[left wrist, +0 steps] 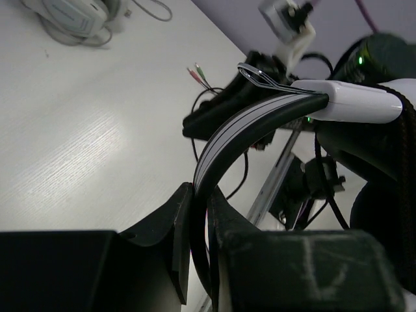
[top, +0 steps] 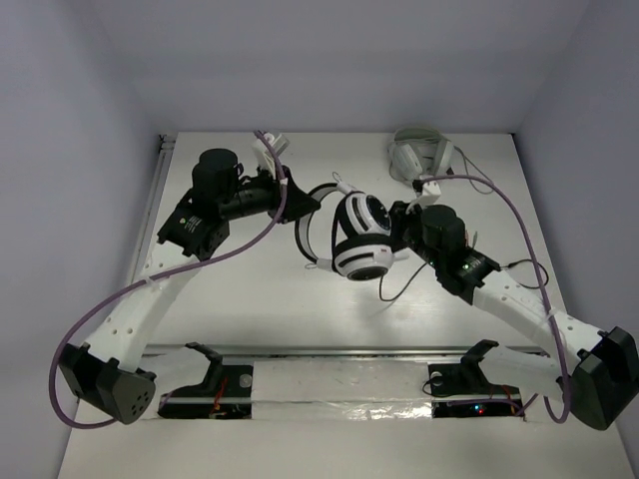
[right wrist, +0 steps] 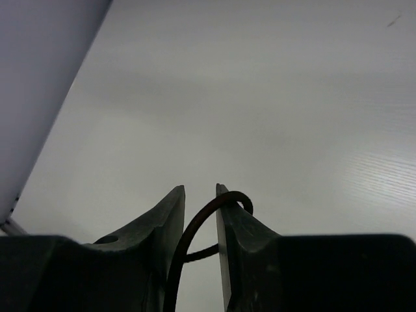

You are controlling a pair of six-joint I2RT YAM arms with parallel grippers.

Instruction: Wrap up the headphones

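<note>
Worryingly, with the thin black headband clamped in the left gripper, the thin black cable could be lost from the right gripper's parted jaws.

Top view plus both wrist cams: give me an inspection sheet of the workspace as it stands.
Surface: white table, no spills but a small dark mark seen.
Job's things: headphones mid-table, ear cups together, headband arching toward the left arm.
Clutter: pale grey headphones at the far edge, apart from the job.
Grippers: left gripper shut on the headband; right gripper has its jaws apart, cable between them, not pinched.
Cables: thin black cable runs through the right gripper and loops loose on the table; purple harness cables hang along both arms.
Surroundings: plain pale walls on three sides, metal rails, clear film and black electronics with wires along the near side.
</note>
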